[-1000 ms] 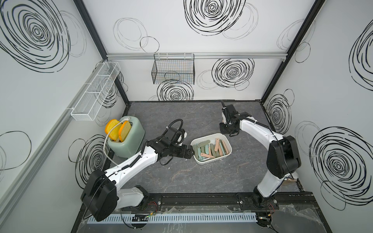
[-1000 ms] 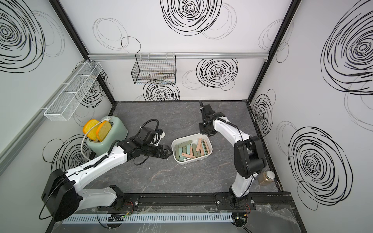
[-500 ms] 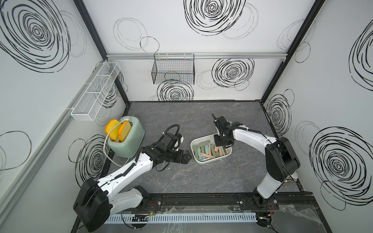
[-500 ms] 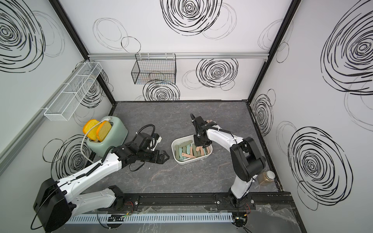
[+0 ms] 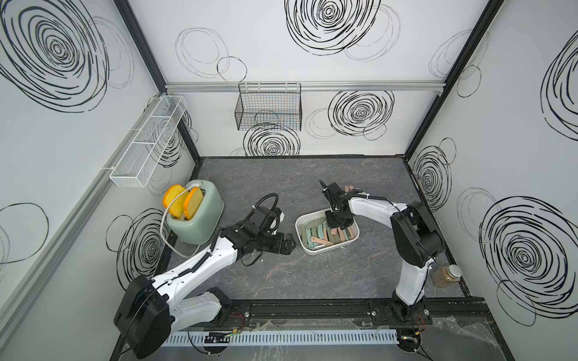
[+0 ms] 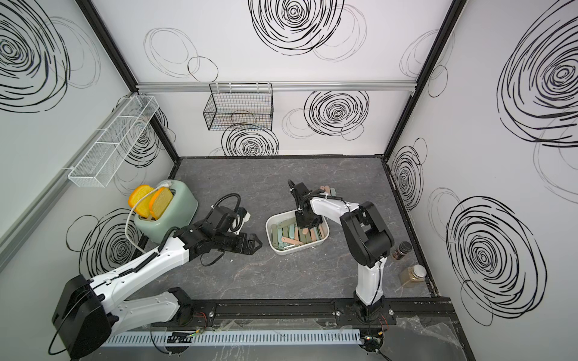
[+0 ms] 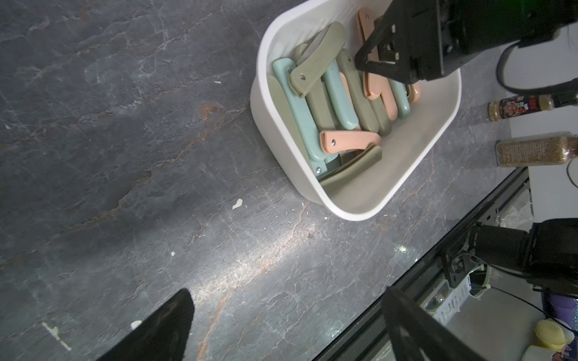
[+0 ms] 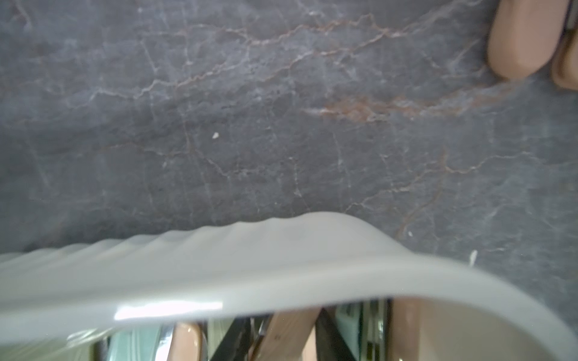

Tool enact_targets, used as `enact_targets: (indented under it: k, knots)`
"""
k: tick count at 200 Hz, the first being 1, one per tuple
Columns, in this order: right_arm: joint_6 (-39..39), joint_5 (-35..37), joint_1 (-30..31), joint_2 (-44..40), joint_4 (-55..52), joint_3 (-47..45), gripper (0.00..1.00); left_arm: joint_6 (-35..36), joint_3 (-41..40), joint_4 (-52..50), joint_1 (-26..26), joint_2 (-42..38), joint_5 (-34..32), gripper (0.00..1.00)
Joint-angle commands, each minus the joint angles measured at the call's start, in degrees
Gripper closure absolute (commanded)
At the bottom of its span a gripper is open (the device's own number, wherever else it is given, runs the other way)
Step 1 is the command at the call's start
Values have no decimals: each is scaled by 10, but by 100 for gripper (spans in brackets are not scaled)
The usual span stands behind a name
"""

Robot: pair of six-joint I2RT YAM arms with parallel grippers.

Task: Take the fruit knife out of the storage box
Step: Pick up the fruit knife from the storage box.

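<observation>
Right gripper (image 7: 386, 73) down inside the storage box (image 7: 353, 215), jaws part-closed astride a pink knife (image 7: 377, 89) lying atop the pile (image 7: 316, 103); whether it grips, cannot tell. Best: clamp mid-handle, lift straight, clear the rim. Left gripper (image 5: 291, 247) wide open, empty, beside box.

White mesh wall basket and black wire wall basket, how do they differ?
The white mesh wall basket is long, narrow, fine-meshed, split into three compartments; the black wire wall basket is shorter, deeper, coarse-gridded, undivided. The white hangs on the left wall, the black on the back wall. Both are open-topped.
</observation>
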Motion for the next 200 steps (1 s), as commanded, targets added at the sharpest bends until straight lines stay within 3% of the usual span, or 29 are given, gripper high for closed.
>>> enact_targets:
  k: [1,32,200]
  knots:
    - [-1,14,3,19,-5,17,70,7,-1,12,1,10,-5,2]
    - [-6,23,3,19,-11,28,77,15,3,11,7,16,-2,2]
    - [-9,33,2,-90,-74,66,78,27,105,8,18,78,4,2]
